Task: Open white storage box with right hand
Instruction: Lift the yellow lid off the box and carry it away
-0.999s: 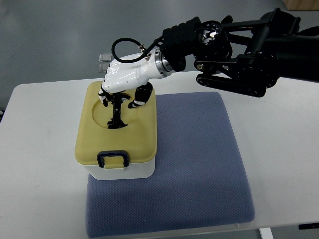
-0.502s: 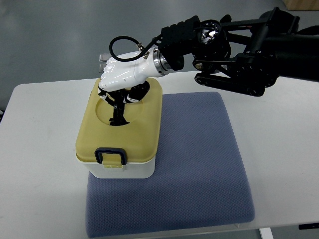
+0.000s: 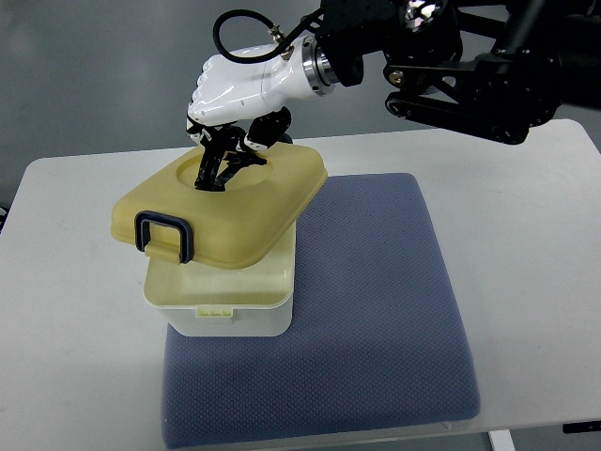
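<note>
The white storage box (image 3: 235,315) stands on the left part of a blue-grey mat (image 3: 366,310). Its yellow lid (image 3: 225,211) with a dark blue latch (image 3: 165,237) is lifted off the box and tilted, held above it and shifted to the left. My right hand (image 3: 230,141), white with black fingers, is shut on the black handle (image 3: 211,171) in the round recess of the lid. The box's open rim shows under the lid. The left arm is not in view.
The mat lies on a white table (image 3: 526,244). The black right arm (image 3: 470,66) reaches in from the upper right over the table's far edge. The table's front edge is close below the mat.
My right hand has risen and pulled back with the lid handle in it. The lid, shut on the box before, has come off and now hangs tilted above the box.
</note>
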Controlling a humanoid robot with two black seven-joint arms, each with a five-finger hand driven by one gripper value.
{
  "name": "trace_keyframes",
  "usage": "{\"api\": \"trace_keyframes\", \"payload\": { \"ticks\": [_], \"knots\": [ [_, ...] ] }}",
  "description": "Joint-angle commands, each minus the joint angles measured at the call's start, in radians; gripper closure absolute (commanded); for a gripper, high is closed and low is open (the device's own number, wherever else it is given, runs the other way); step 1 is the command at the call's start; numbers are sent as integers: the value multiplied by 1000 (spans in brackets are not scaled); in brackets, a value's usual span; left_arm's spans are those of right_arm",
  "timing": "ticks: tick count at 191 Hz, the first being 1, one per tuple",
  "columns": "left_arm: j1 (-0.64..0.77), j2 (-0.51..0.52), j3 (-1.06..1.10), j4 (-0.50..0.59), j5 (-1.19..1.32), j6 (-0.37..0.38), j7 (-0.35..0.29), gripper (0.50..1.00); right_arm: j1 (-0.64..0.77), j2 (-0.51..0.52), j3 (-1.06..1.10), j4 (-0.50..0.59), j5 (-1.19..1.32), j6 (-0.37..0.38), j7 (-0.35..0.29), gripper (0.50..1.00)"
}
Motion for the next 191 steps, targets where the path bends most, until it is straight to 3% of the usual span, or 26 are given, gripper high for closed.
{"api": "trace_keyframes", "payload": {
  "ticks": [1,146,191],
  "knots": [
    [0,0,0,1,0,0,0,500,6,-56,0,0,2,0,0,1000],
    [2,0,0,1,0,0,0,500,-122,-475,-11,18,4,-4,5,1000],
    [2,0,0,-1,0,0,0,500,-237,-544,-12,17,2,-109,8,1000]
  ]
}}
